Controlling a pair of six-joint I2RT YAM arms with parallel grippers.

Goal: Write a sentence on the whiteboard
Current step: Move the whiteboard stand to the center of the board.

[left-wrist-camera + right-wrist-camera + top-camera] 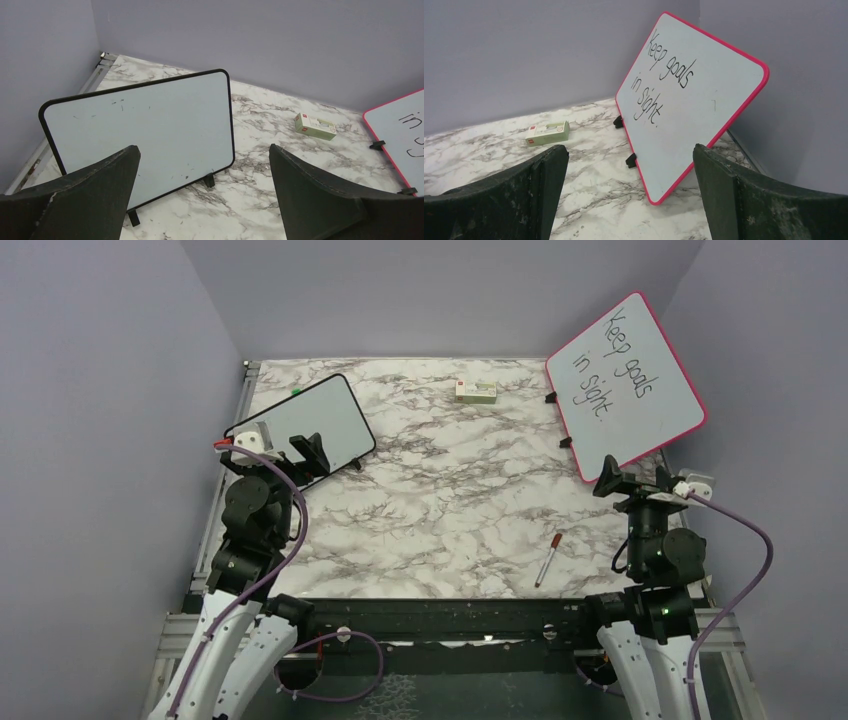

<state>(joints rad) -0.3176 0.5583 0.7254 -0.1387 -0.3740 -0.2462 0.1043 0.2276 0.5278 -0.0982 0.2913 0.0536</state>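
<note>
The black-framed whiteboard (pixel 318 418) stands on its small black feet at the back left of the table. It also shows in the left wrist view (pixel 150 125). Its surface is blank apart from faint specks, and no red-brown sentence shows on it. My left gripper (pixel 285 448) is open and empty just in front of the board, facing it (pixel 203 148). A marker (pixel 548 559) with a red cap lies on the table near the front right. My right gripper (pixel 635 483) is open and empty at the right, beyond the marker, facing the pink board (pixel 630 148).
A larger pink-framed board (pixel 625 385) reading "Keep goals in sight" leans at the back right and also shows in the right wrist view (pixel 684 100). A small green-and-white box (pixel 476 391) lies at the back middle. Grey walls close in three sides.
</note>
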